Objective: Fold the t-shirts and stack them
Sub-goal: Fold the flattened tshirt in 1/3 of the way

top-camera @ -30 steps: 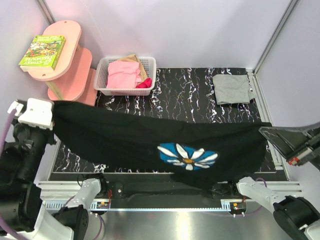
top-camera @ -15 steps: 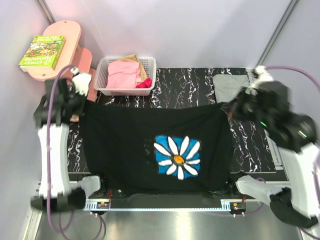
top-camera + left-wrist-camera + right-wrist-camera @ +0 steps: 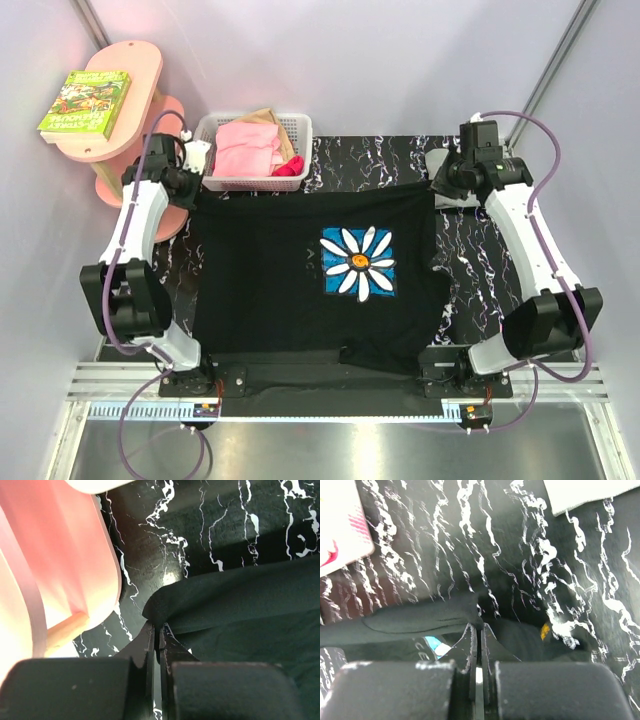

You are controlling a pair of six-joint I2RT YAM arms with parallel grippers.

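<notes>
The black t-shirt (image 3: pixel 280 290) with a blue-and-white flower print (image 3: pixel 358 262) lies spread over the dark marbled table, its far edge held up. My left gripper (image 3: pixel 190 185) is shut on its far left corner, seen in the left wrist view (image 3: pixel 157 630) pinching black cloth (image 3: pixel 240 600). My right gripper (image 3: pixel 438 188) is shut on its far right corner, seen in the right wrist view (image 3: pixel 479 627) with cloth (image 3: pixel 420 617) between the fingertips. The folded light grey t-shirt (image 3: pixel 460 178) lies at the far right, partly behind the right arm; it also shows in the right wrist view (image 3: pixel 590 492).
A white basket (image 3: pixel 250 178) of pink clothes stands at the far left. A pink tiered shelf (image 3: pixel 120 110) with a book (image 3: pixel 85 102) stands beside it, close to my left gripper (image 3: pixel 60 570). Metal rails run along the table's near edge (image 3: pixel 320 385).
Both arms have swung the black shirt away from the near edge and lowered it; it now lies spread over the table, its far edge still held up, with the flower facing up.
</notes>
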